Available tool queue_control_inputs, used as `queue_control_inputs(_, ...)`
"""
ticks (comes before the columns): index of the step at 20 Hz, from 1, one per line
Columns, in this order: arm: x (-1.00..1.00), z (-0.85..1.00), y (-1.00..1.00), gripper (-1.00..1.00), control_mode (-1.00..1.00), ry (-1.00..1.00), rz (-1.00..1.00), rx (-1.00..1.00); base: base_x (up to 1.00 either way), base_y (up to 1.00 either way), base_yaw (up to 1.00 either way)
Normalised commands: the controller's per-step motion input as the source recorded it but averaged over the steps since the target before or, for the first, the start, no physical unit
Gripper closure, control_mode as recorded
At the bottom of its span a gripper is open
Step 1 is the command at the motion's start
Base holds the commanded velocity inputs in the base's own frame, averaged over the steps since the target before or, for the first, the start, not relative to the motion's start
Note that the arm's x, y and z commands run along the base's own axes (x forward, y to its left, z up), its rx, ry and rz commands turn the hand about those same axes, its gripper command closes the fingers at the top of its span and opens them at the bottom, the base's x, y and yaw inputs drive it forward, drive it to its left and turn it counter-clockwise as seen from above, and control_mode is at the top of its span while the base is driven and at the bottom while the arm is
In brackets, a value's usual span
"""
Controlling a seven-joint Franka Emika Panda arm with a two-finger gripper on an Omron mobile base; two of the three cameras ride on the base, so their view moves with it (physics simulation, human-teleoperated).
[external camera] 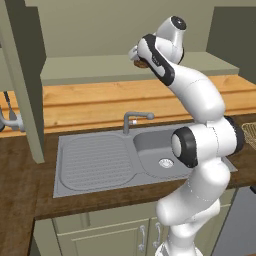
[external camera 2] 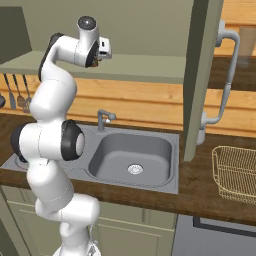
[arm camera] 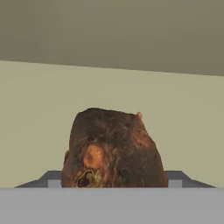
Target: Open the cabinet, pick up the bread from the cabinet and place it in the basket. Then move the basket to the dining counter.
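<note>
We observe the arm reaching up into the open cabinet (external camera: 125,70), its hand at the cabinet's pale green floor shelf, at about 12 o'clock in the left base view. The gripper (external camera: 139,63) sits at the bread (arm camera: 114,148); in the left base view a small brown lump shows just beside the hand's front, resting on the shelf. In the hand view the bread is a dark brown, crusty lump at 6 o'clock, very close to the camera, with the plain green shelf and back wall behind it. The gripper's fingertips are hidden behind the bread and the lower edge there, so we cannot tell whether the jaws are spread around it or already pinching it. In the right base view the hand (external camera 2: 102,50) is at 11 o'clock, over the shelf edge. One opened cabinet door (external camera 2: 200,75) hangs edge-on at 1 o'clock in that view. The basket (external camera 2: 235,172) stands on the dark wood table (external camera 2: 200,195) at 4 o'clock, well apart from the bread and right of the grey sink (external camera 2: 132,160). The faucet (external camera 2: 104,119) stands behind the sink bowl.
</note>
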Motion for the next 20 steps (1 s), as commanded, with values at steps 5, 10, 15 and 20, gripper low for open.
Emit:
queue_control_inputs(5, 0.01, -0.10, 0.01, 1.00, -1.00, 0.00, 0.00, 0.00, 0.00, 0.00, 0.00)
queue_control_inputs(10, -0.25, 0.00, -0.09, 1.00, -1.00, 0.00, -0.01, 0.00, 0.00, 0.00, 0.00)
queue_control_inputs(15, -0.59, 0.00, -0.30, 1.00, -1.00, -0.03, -0.05, 0.00, 0.00, 0.00, 0.00)
queue_control_inputs(20, -0.48, 0.00, -0.21, 1.00, -1.00, -0.17, -0.02, 0.03, 0.00, 0.00, 0.00)
